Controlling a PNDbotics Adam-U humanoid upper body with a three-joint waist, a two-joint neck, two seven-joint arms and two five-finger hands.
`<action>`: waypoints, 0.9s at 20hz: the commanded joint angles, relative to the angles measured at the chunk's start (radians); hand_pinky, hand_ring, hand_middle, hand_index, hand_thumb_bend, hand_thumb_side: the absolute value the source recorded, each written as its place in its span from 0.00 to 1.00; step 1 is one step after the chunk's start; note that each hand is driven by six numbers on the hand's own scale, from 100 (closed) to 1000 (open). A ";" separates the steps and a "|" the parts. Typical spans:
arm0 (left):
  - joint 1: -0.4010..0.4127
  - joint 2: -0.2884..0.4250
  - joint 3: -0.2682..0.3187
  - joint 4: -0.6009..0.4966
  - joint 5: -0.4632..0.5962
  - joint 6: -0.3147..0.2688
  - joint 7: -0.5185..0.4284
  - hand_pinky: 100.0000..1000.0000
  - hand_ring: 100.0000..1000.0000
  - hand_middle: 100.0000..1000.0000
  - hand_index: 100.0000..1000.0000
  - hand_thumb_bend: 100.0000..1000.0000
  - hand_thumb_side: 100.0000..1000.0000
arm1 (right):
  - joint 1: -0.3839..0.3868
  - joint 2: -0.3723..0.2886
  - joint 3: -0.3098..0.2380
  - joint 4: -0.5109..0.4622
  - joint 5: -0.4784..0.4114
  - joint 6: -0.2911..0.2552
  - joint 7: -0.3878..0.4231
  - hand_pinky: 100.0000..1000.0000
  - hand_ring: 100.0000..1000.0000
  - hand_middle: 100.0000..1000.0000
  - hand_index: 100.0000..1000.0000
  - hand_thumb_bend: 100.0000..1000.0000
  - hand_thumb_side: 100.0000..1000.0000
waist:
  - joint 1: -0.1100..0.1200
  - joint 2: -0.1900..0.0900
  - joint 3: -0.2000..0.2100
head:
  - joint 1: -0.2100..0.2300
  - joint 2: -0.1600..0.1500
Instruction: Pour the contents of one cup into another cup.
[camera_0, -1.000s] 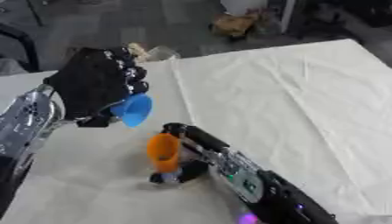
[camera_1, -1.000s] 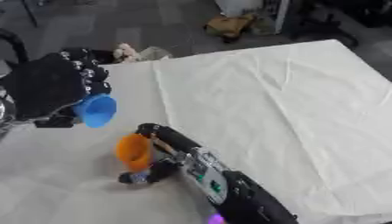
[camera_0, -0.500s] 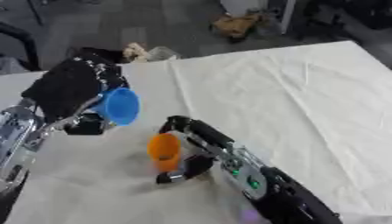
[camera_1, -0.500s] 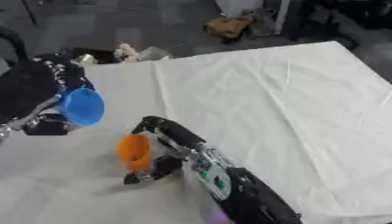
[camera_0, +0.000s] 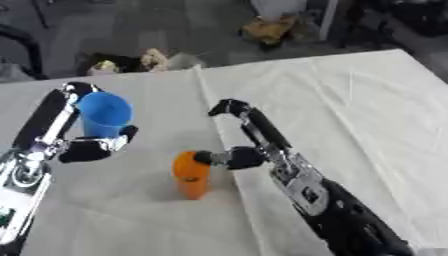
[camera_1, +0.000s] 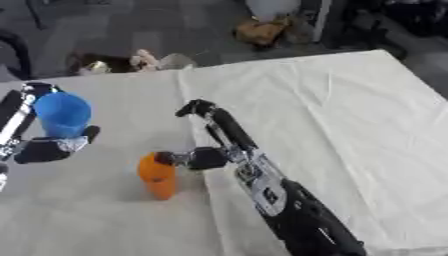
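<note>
white cloth covers the table (camera_0: 350, 110), creased, running askew toward the far edge; beyond it a grey floor with a brown heap (camera_0: 267, 29) and a small pale clutter (camera_0: 131, 61) near the table's far left corner.

right arm enters from the lower right, black with silver joints. right hand (camera_0: 249, 145) sits mid-table: one finger is raised and bent at the tip toward the far side, thumb reaches left and hovers above the rim of the orange cup (camera_0: 192, 175). fingers are spread wide; the hand is not touching the cup.

left arm enters from the lower left edge. left hand (camera_0: 66, 135) holds the blue cup (camera_0: 104, 114) off the cloth: long fingers run up the cup's left side, thumb closes under and against its lower right. fingers curled round the cup.

blue cup: roughly upright, mouth tipped slightly toward the camera, interior not readable. it sits up and to the left of the orange cup, apart from it.

orange cup: stands upright on the cloth, between the two hands, just left of the right hand. contents not visible.
</note>
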 joint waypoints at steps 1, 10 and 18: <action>-0.006 -0.015 -0.008 0.038 0.081 -0.004 -0.005 0.59 0.35 0.03 0.37 0.04 0.36 | -0.015 -0.027 -0.022 -0.069 -0.042 0.033 -0.121 0.89 0.90 0.70 0.73 0.73 0.71 | -0.002 -0.017 -0.003 | 0.003 -0.003; 0.043 -0.027 -0.046 0.071 -0.075 -0.147 -0.098 0.73 0.67 0.53 0.79 1.00 0.59 | -0.012 -0.034 -0.025 -0.104 -0.083 0.060 -0.165 0.88 0.89 0.69 0.72 0.69 0.74 | -0.004 -0.014 -0.003 | 0.004 -0.001; 0.101 0.010 0.035 -0.044 -0.211 -0.196 -0.088 0.80 0.78 0.75 0.87 1.00 0.68 | -0.007 -0.039 -0.029 -0.107 -0.106 0.058 -0.167 0.87 0.88 0.68 0.71 0.67 0.75 | -0.004 -0.014 0.007 | -0.004 -0.001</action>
